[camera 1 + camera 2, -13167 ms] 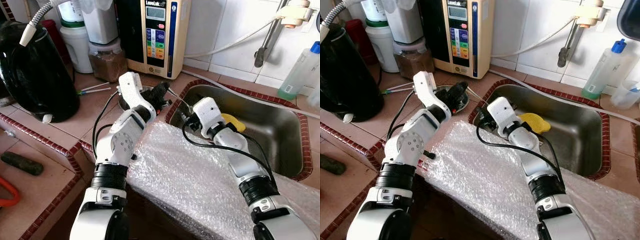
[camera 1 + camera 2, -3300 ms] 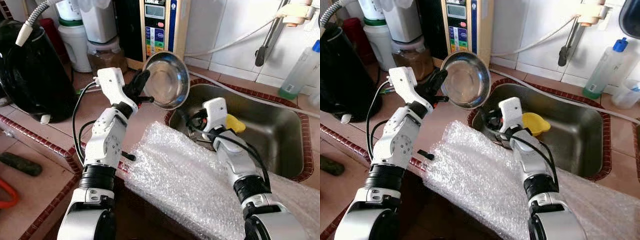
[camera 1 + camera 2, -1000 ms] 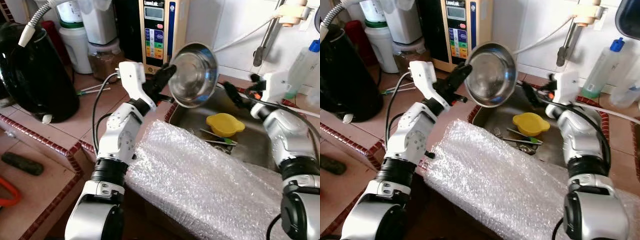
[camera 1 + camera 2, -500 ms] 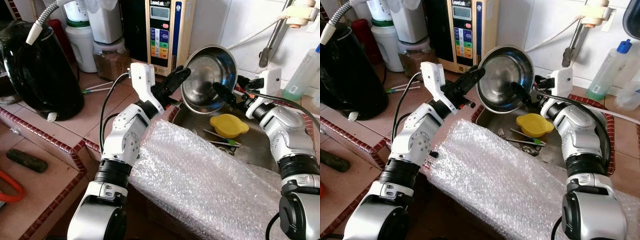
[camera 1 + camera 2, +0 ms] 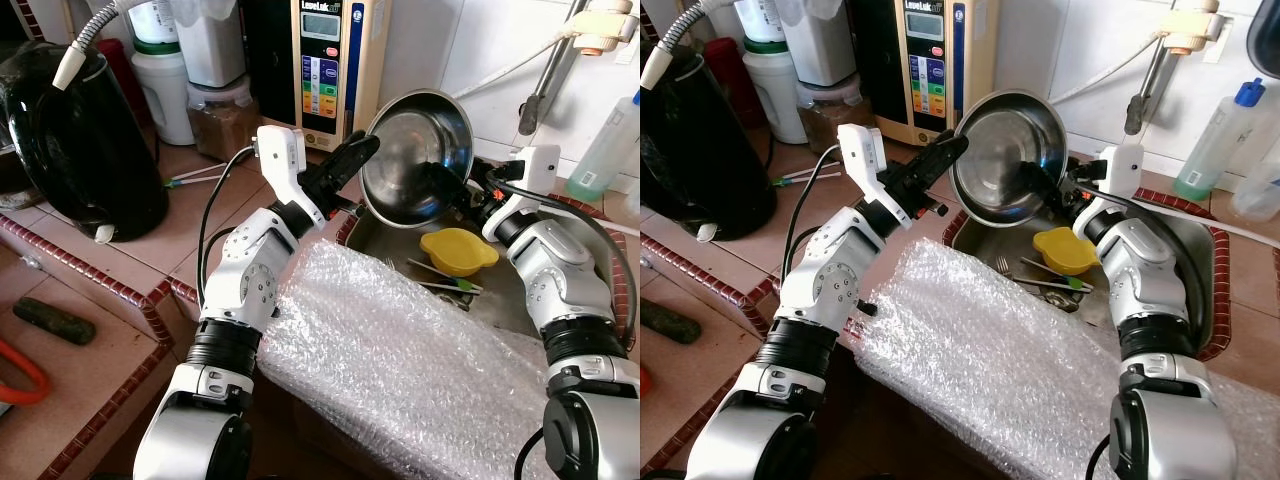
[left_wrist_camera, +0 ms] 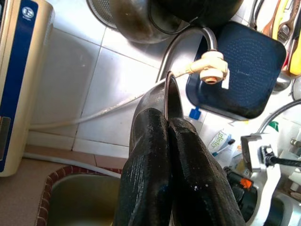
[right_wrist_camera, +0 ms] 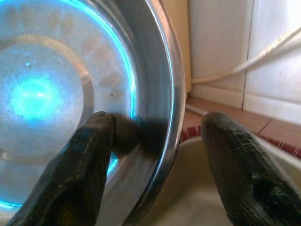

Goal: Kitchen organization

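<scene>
Left hand (image 5: 352, 160) clamped tight on the left rim of the steel bowl (image 5: 418, 155), fingers pressed together over the thin edge as seen from the left wrist (image 6: 160, 155). Bowl held in the air on its side above the left end of the sink (image 5: 600, 300), hollow facing right and toward the near side, rim standing roughly upright.

Right hand (image 7: 155, 150) spread wide and straddling the opposite, right part of the rim: one finger (image 7: 80, 160) inside the hollow, close to or touching the inner wall, the other (image 7: 240, 165) outside it with a clear gap to the metal. Not yet gripping anything, by the look of it.

Likely a hand-over from left to right. Deciding relation: rim lying between the two right fingers and running across their closing line, so closing should pinch the wall without much further reach. Right hand already at the bowl; left hand carrying all the weight until then. Risk of a slip on smooth steel if the left lets go before the right has bitten.

Below the bowl, in the sink: a yellow cup (image 5: 458, 250) and some cutlery (image 5: 435, 275) lying to its near left. Bubble wrap (image 5: 400, 370) draped over the near tabletop edge. Farther off to the left on the tiled tabletop (image 5: 130, 260): a black kettle (image 5: 80, 140), and a beige water machine (image 5: 325, 60) against the far wall. To the far right, a clear bottle with a blue cap (image 5: 1212, 140).
</scene>
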{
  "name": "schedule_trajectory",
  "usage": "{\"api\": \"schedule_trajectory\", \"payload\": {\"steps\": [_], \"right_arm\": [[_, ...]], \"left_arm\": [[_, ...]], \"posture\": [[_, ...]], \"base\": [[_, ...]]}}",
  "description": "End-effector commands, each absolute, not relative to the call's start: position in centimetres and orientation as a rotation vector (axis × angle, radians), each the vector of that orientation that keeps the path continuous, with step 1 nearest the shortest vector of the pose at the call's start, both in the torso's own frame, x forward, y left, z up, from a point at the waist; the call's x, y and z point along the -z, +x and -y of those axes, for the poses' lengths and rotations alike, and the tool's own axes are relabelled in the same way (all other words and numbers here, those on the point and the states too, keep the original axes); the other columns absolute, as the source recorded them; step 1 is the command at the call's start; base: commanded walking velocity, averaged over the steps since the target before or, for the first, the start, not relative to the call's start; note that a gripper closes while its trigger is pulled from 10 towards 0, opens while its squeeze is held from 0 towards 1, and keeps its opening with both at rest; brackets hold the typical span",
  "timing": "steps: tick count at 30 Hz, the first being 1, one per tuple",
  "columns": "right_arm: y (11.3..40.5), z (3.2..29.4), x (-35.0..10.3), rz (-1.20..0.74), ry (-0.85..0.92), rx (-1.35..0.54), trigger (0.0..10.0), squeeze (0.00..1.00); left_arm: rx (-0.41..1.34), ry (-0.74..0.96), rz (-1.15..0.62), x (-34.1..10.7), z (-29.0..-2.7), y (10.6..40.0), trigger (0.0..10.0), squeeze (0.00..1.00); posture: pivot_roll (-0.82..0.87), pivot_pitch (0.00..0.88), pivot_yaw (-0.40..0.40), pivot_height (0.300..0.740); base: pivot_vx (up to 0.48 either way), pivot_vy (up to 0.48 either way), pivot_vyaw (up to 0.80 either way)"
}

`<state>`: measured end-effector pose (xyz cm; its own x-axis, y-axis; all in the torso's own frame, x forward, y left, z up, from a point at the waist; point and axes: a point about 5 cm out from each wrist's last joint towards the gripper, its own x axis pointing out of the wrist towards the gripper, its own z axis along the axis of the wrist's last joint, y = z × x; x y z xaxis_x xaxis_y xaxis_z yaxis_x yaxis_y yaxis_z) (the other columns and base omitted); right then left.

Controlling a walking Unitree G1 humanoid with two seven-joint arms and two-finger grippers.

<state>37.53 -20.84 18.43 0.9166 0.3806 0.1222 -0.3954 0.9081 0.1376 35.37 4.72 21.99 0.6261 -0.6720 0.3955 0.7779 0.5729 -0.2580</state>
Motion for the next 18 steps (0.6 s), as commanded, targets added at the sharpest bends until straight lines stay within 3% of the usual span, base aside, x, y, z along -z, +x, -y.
{"api": "schedule_trajectory", "payload": {"steps": [1, 18], "right_arm": [[37.4, 21.1, -18.3, 0.102, 0.187, -0.381, 0.0, 0.00], [37.2, 22.3, -18.6, 0.118, 0.119, -0.321, 0.0, 0.00]], "left_arm": [[0.873, -0.436, 0.294, -22.5, -5.0, 35.3, 0.0, 0.00], [0.806, -0.358, 0.234, -21.1, -5.2, 35.7, 0.0, 0.00]], "posture": [[0.04, 0.000, 0.043, 0.740], [0.05, 0.000, 0.041, 0.740]], "base": [[0.000, 0.000, 0.00], [0.000, 0.000, 0.00]]}}
